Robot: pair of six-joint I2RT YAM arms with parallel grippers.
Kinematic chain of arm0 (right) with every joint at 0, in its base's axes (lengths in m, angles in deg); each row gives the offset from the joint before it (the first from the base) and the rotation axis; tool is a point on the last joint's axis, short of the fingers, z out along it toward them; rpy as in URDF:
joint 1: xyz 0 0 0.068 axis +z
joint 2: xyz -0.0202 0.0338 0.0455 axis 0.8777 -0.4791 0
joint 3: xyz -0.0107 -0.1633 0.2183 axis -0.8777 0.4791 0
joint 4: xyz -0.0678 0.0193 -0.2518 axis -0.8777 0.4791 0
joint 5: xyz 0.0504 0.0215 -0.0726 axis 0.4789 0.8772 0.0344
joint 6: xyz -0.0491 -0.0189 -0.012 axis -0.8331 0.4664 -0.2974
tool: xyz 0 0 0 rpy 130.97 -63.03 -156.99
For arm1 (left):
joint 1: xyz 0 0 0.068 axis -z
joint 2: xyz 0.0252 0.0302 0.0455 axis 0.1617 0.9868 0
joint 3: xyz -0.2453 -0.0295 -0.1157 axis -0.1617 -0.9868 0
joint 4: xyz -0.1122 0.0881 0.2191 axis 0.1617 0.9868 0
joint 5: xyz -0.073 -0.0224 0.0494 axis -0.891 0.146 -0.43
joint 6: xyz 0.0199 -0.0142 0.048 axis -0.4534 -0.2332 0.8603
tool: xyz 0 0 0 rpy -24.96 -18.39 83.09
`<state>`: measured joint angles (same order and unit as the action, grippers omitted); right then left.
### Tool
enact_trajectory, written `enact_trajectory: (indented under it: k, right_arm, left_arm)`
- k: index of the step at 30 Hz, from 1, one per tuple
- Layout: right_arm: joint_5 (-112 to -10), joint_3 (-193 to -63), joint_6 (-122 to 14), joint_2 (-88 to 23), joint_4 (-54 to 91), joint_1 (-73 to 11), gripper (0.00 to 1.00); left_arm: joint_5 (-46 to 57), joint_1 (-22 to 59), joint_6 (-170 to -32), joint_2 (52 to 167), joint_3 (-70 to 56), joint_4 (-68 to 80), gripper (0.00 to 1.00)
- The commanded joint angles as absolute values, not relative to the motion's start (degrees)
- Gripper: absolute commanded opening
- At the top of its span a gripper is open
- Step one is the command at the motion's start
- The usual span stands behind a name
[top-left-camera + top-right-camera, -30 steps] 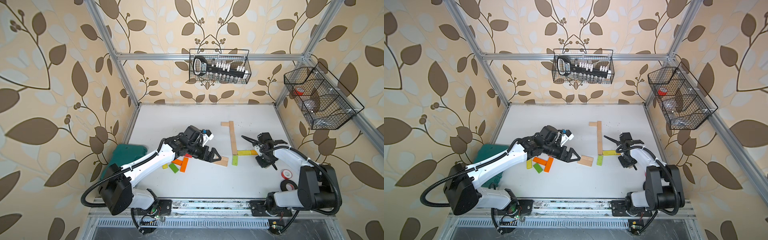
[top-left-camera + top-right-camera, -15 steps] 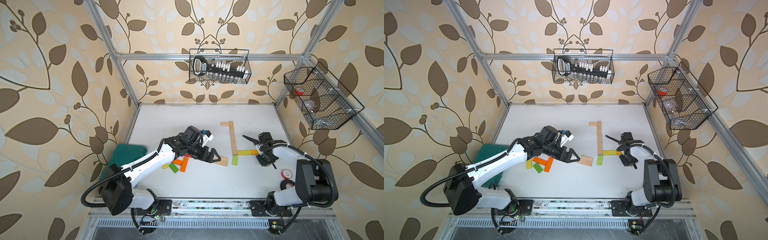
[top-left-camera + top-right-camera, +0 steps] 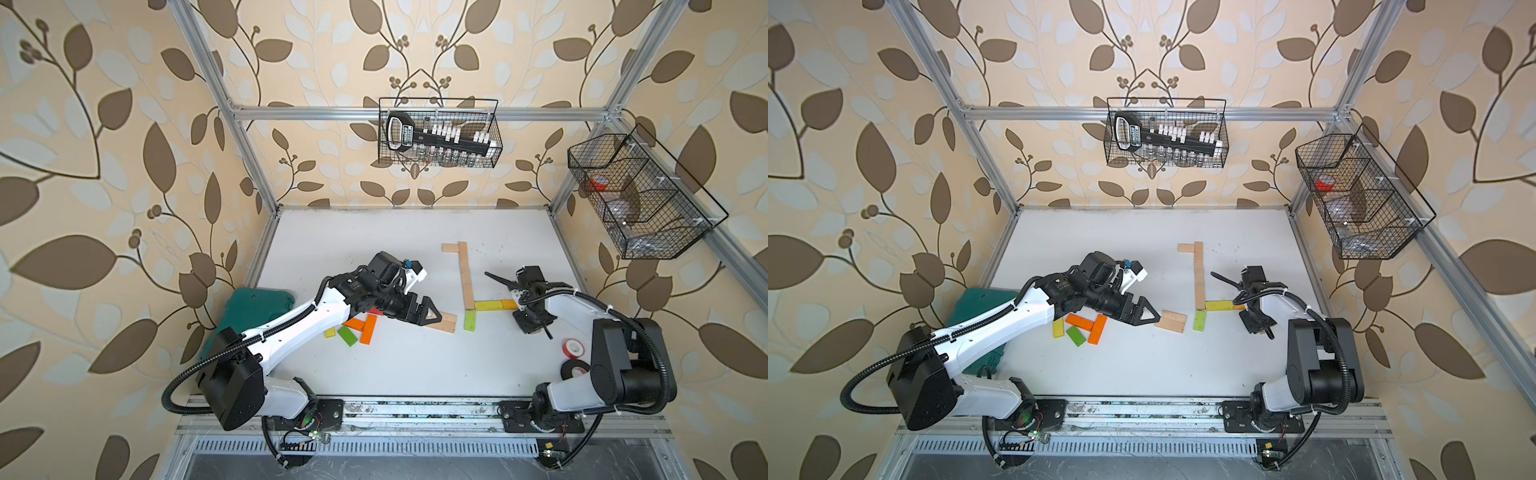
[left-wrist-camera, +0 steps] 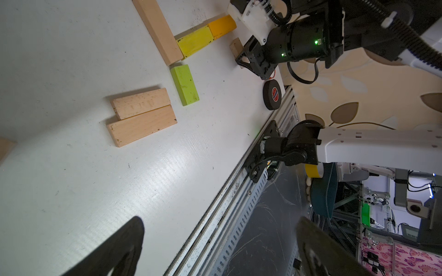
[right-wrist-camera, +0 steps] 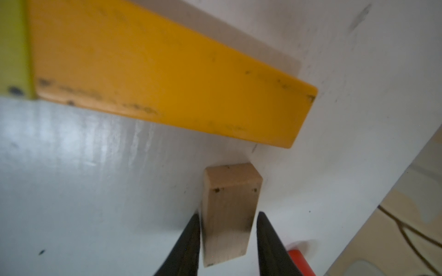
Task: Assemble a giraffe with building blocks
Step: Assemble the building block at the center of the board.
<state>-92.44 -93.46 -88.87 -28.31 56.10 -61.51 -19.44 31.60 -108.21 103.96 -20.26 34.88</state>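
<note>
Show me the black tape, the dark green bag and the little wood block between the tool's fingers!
black tape (image 4: 268,96): left wrist view, on its black face.
dark green bag (image 3: 254,306): in a top view, middle of its top.
little wood block (image 5: 228,215): right wrist view, on its broad face.

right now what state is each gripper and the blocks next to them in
left gripper: open, empty
right gripper: slightly open, jaws astride the small pale block
small pale block: on the table, gap to one finger
two pale planks: flat, side by side, touching
</note>
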Motion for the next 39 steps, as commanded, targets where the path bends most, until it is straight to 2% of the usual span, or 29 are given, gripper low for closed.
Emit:
enact_trajectory:
  k: [1, 8, 17, 39]
  right_arm:
    - [-91.6, -91.8, -88.6, -27.4, 56.7, -62.0, 0.37]
    - [-89.3, -90.9, -89.0, -26.4, 56.6, -62.3, 0.27]
    - [-87.4, -92.3, -89.1, -28.1, 56.6, -64.0, 0.19]
    - [-86.8, -94.7, -88.8, -30.7, 56.1, -65.7, 0.13]
  left_arm:
    - [-20.5, 31.9, -107.2, 101.6, -19.9, 33.4, 0.99]
    - [-19.8, 31.9, -107.5, 100.9, -20.3, 32.8, 0.99]
    - [-18.8, 31.8, -107.4, 100.2, -20.4, 33.1, 0.99]
    - [-19.0, 31.8, -107.0, 100.3, -20.2, 33.7, 0.99]
